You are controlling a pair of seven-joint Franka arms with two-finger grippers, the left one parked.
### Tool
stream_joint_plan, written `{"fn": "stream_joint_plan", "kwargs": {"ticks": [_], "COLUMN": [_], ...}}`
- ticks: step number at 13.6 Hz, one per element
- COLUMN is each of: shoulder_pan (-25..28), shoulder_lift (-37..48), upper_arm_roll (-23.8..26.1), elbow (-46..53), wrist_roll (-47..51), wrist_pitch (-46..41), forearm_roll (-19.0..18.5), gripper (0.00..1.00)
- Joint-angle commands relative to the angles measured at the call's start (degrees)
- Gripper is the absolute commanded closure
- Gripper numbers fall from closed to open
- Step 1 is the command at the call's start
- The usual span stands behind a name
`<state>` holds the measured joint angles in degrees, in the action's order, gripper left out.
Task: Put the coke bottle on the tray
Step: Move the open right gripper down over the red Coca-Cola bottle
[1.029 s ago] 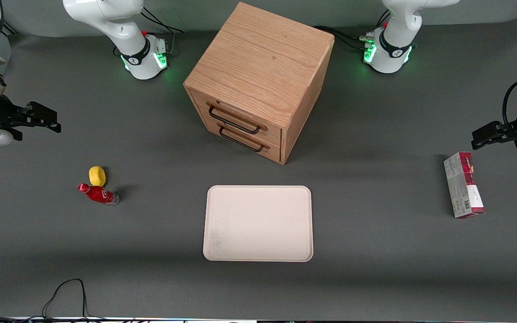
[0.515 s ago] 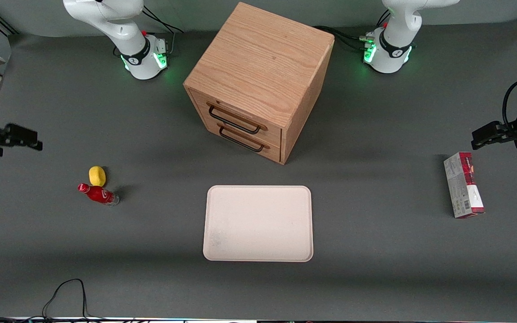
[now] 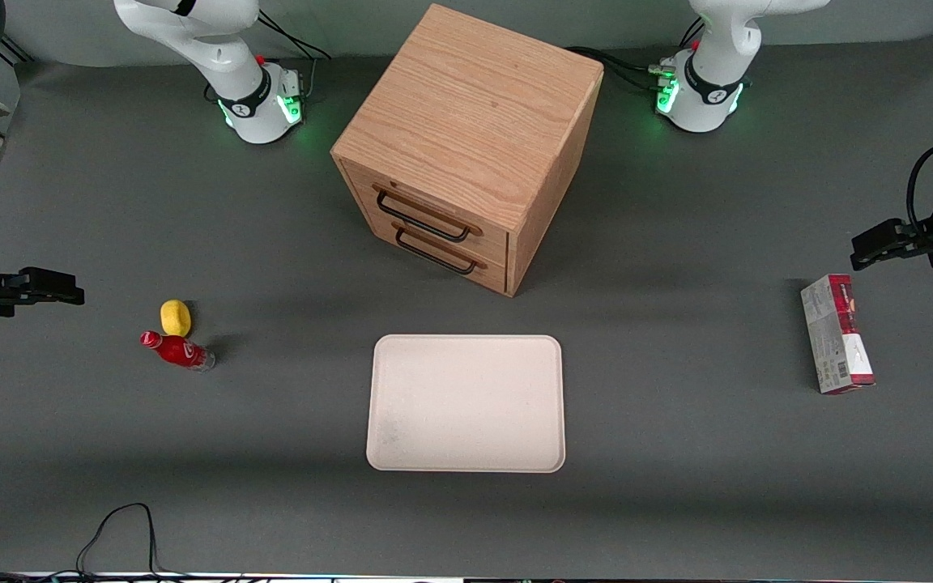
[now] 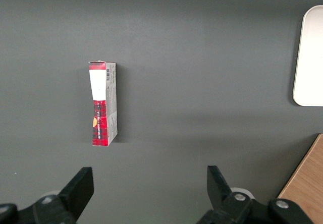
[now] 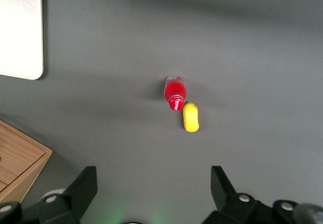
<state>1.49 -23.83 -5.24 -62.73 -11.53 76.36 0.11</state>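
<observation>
- The pincer (image 3: 61, 287) hangs at the working arm's end of the table (image 3: 677, 486), above the mat, its fingers pointing down at the table. In the right wrist view the pincer (image 5: 154, 191) has its two fingers spread wide with nothing between them.
- The coke bottle (image 3: 177, 351) stands on the table just beside the yellow lump (image 3: 176, 317) — the lump is a little farther from the front camera, and whether the two touch cannot be told. In the right wrist view the coke bottle (image 5: 174, 93) is seen from above, cap uppermost, with the yellow lump (image 5: 191, 117) close against it.
- Against half a second ago the pincer sits lower in the front view and slightly more toward the bottle; against one second ago it has moved well down in that view, mostly level over the table. Bottle, lump, tray and cabinet have not moved.
- The tray (image 3: 402, 356) lies flat and bare near the table's middle, in front of the wooden cabinet (image 3: 466, 129) and nearer the front camera than it.
- Open mat lies between bottle and tray — nothing stands on that stretch. The red-and-white carton (image 3: 836, 334) lies toward the parked arm's end, well apart from the tray.
</observation>
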Motion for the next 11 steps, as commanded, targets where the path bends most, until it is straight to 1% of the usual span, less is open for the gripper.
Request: {"fn": "stream_joint_plan", "kwargs": {"ticks": [1,2,8,9,11], "shoulder_pan": [0.3,0.4,0.9,0.8,0.7], "shoulder_lift": [6.3,8.0,7.6,7.3,5.8], "upper_arm_roll": [-0.6,-0.6,-0.6,-0.6,-0.6], "elbow": [-15.5,-20.7,-38.5,-40.4,-41.8], "wrist_roll": [-1.5,-1.5,-1.4,-1.5,-1.7], "wrist_pitch": [8.9,13.4,36.9,40.1,42.7], "forearm_roll": [0.1,0.0,0.0,0.0,0.0], "gripper": [0.00,0.00,0.00,0.00,0.00]}}
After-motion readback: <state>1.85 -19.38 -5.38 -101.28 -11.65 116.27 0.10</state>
